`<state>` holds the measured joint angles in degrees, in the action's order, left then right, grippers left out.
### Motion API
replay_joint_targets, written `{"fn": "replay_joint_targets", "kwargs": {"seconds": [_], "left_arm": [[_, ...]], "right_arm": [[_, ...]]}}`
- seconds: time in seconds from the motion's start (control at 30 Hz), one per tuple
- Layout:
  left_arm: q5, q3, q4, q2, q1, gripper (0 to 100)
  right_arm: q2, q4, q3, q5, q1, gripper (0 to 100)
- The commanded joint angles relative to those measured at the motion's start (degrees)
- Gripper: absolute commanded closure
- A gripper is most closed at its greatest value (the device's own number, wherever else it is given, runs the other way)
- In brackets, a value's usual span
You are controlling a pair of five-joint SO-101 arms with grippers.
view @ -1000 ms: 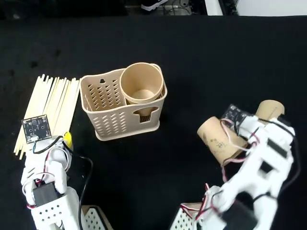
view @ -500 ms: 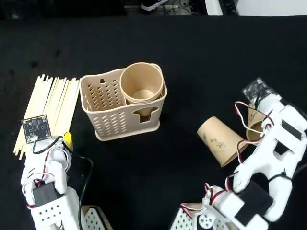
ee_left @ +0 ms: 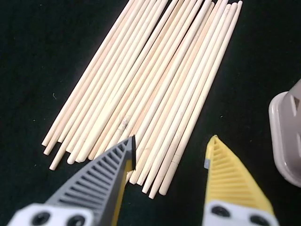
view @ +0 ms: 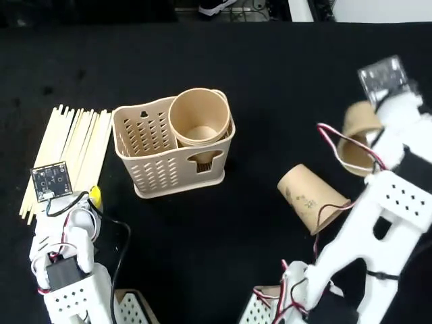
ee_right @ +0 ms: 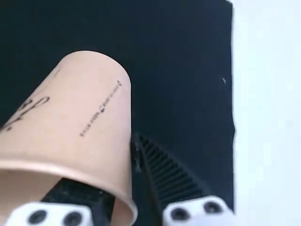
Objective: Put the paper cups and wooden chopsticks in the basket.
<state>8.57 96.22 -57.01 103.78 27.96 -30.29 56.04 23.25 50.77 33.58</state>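
Note:
A beige slotted basket (view: pixel 150 152) stands mid-table with nested paper cups (view: pixel 198 118) in its right compartment. A bundle of wooden chopsticks (view: pixel 67 152) (ee_left: pixel 150 89) lies left of it. My left gripper (ee_left: pixel 170 150) hovers open just above the chopsticks' near ends. At the right, my right gripper (ee_right: pixel 134 160) is shut on the rim of a paper cup (view: pixel 356 135) (ee_right: pixel 75 132), held lifted off the table. Another paper cup (view: pixel 309 197) lies on its side on the black cloth below it.
The black cloth (view: pixel 270 74) covers the table; its far edge and a white floor (ee_right: pixel 268 94) show beyond. Both arm bases (view: pixel 67 290) stand at the near edge.
My right arm has lifted one paper cup away from the lying cup and carried it up and toward the far side. The left arm has not moved.

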Motion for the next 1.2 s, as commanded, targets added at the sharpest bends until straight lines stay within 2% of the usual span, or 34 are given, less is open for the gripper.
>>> {"fn": "replay_joint_targets", "kwargs": {"seconds": [0.0,0.23,0.37,0.5,0.67,0.83,1.17], "left_arm": [[0.8,1.0,-0.3,0.4,-0.7,75],[0.8,1.0,-0.3,0.4,-0.7,75],[0.8,1.0,-0.3,0.4,-0.7,75],[0.8,1.0,-0.3,0.4,-0.7,75],[0.8,1.0,-0.3,0.4,-0.7,75],[0.8,1.0,-0.2,0.4,-0.7,75],[0.8,1.0,-0.2,0.4,-0.7,75]], "right_arm": [[-1.5,20.0,-21.7,-11.0,-10.2,98.7],[4.7,37.7,-46.5,-23.7,-30.8,98.7],[9.2,41.5,-56.2,-27.3,-42.6,98.7],[13.6,42.5,-59.7,-29.6,-49.9,98.7],[19.2,43.8,-59.3,-30.3,-53.4,98.7],[24.0,44.0,-59.6,-30.3,-53.5,98.7],[23.8,45.1,-58.5,-30.0,-53.5,98.4]]}}
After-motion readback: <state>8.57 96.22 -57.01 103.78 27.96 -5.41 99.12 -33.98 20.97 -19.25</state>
